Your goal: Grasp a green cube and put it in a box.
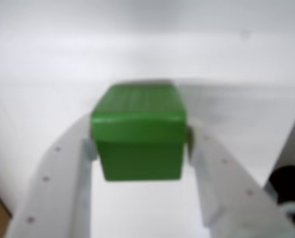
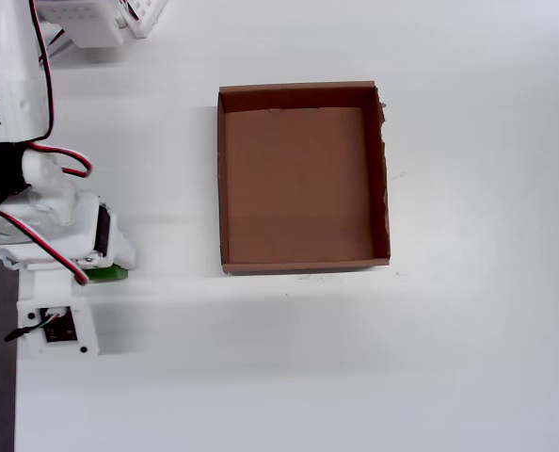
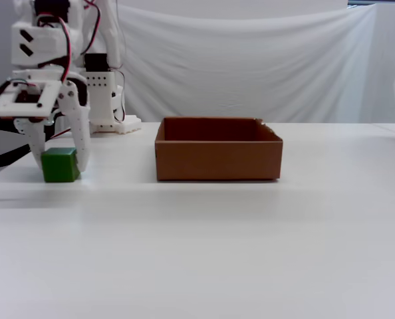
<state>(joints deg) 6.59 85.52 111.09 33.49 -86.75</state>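
Wrist view: the small bright-green cube (image 1: 137, 139) is clamped between the white gripper (image 1: 140, 144) fingers, ready for lifting.

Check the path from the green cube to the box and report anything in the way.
Nothing visible blocks it. The green cube sits between the fingers of the tool, left of the box in the fixed view. Bare table lies between them; only the box's own low wall must be cleared.
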